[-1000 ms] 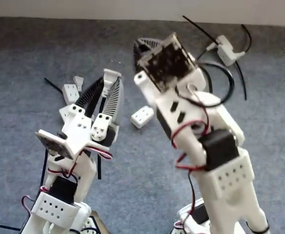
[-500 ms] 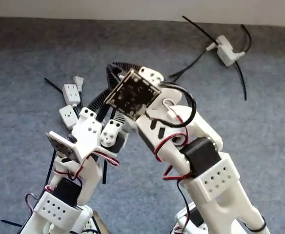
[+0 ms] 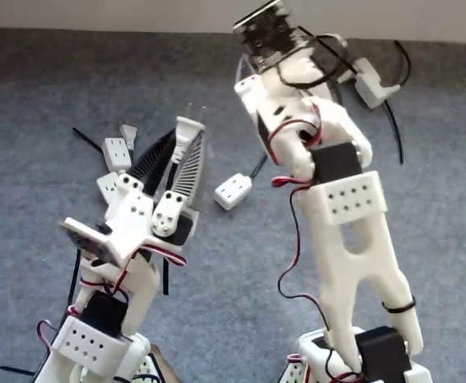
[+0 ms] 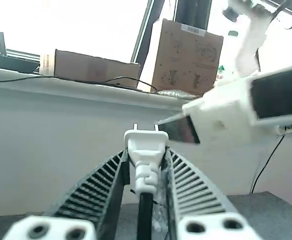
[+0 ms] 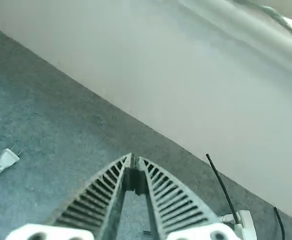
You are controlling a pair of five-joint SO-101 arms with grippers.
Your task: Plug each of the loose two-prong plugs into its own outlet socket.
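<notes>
My left gripper is shut on a white two-prong plug, held above the carpet with its prongs pointing away from the arm. In the left wrist view the plug stands upright between the ribbed fingers, its black cord running down between them. A white outlet socket lies on the carpet just right of that gripper. My right gripper is shut on nothing, raised and aimed at the far wall. A loose plug lies on the carpet off to its left.
Two more sockets and a loose plug lie at the left. Another socket with black cables sits at the far right by the wall. The raised right arm stands close beside the left gripper.
The right arm swung over the left gripper, then moved down and back toward the far wall. The left gripper kept the plug in about the same place.
</notes>
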